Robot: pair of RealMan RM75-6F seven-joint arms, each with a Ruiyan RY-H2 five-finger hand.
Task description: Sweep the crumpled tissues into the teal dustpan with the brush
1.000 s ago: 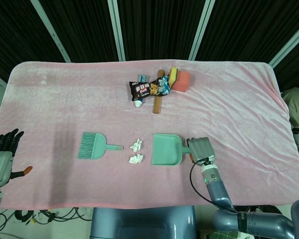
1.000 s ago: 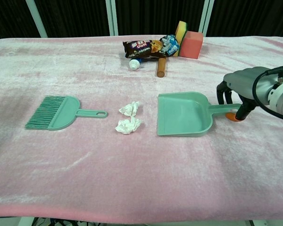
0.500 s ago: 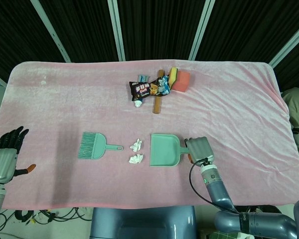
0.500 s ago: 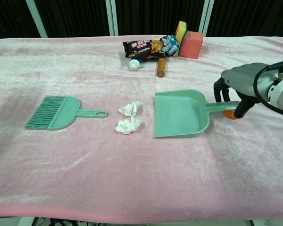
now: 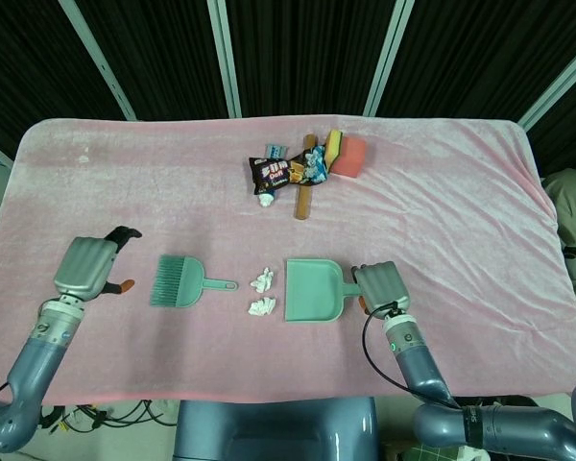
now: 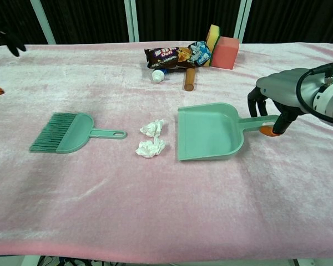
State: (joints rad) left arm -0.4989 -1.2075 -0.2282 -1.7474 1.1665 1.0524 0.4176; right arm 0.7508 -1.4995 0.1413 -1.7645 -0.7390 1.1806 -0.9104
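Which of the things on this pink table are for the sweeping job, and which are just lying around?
For the job: brush, two crumpled tissues, teal dustpan held at its handle by the right hand, left hand near the brush.

Lying about: snack packet, sponge, wooden roller.

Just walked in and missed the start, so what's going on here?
A two-armed robot is setting up to sweep tissues. Its right hand holds the handle of the teal dustpan, whose mouth faces the two crumpled tissues. The left hand hovers beside the brush, which lies untouched on the pink cloth.
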